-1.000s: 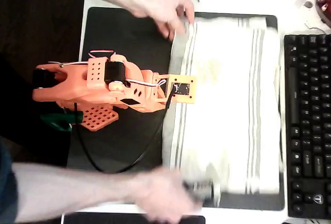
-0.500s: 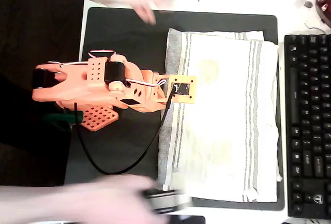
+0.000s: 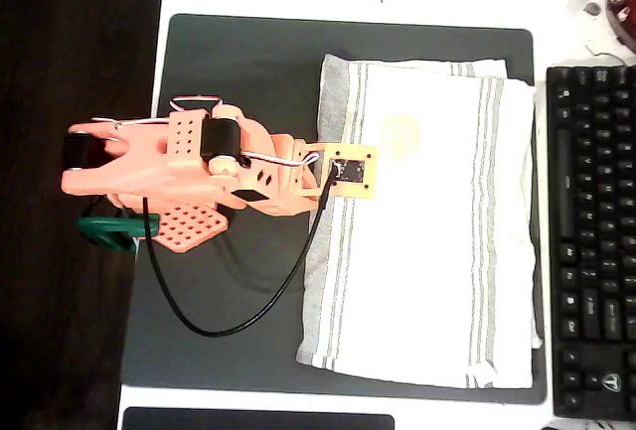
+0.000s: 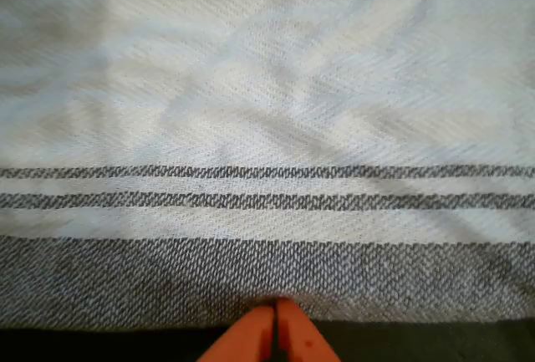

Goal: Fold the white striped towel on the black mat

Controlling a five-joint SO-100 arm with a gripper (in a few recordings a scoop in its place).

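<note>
White striped towel [image 3: 427,221] is spread flat on the black mat [image 3: 238,63]; orange jaws are pressed together at its grey hem.

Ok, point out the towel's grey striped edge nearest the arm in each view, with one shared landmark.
Overhead view: the grey striped edge runs down the left side of the white striped towel, passing under the arm's camera block.
Wrist view: the same edge lies along the bottom.
Shared landmark: the black mat bordering that edge.

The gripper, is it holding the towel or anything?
No, nothing. In the wrist view the gripper has its tips pressed together at the grey edge of the white striped towel, with no cloth between them.
</note>
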